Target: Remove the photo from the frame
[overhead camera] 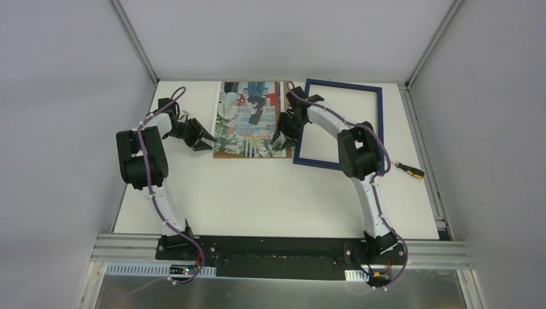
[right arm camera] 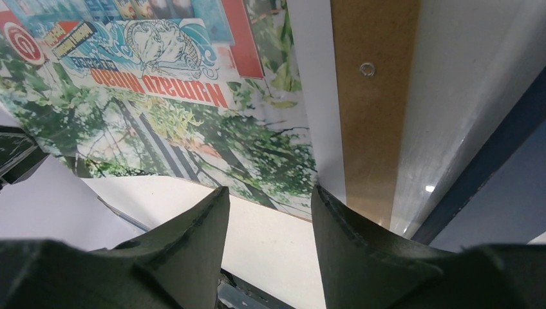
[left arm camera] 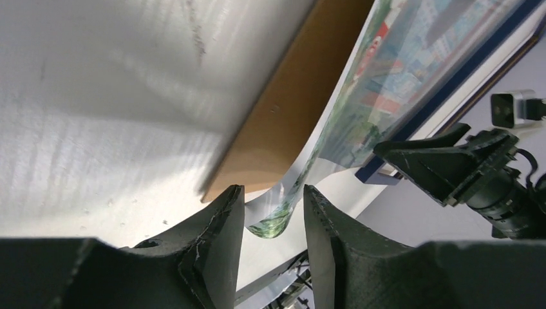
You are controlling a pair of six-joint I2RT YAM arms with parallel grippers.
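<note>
The colourful photo [overhead camera: 250, 119] lies on the brown backing board [overhead camera: 251, 156], left of the empty dark-blue frame [overhead camera: 374, 122]. My left gripper [overhead camera: 205, 143] is open at the photo's near left corner. In the left wrist view the corner of the photo [left arm camera: 283, 215] curls up between the fingers of that gripper [left arm camera: 273, 193], unclamped, above the board [left arm camera: 283, 116]. My right gripper [overhead camera: 281, 137] is open at the photo's near right corner. In the right wrist view that gripper [right arm camera: 270, 193] hovers over the photo's edge [right arm camera: 193, 129], beside the board [right arm camera: 373, 109] and the frame [right arm camera: 496, 161].
A black-and-yellow screwdriver [overhead camera: 409, 169] lies on the white table right of the frame. Grey walls close in the table at the back and sides. The right gripper's finger [left arm camera: 444, 164] shows in the left wrist view, beyond the frame's blue edge [left arm camera: 444, 84].
</note>
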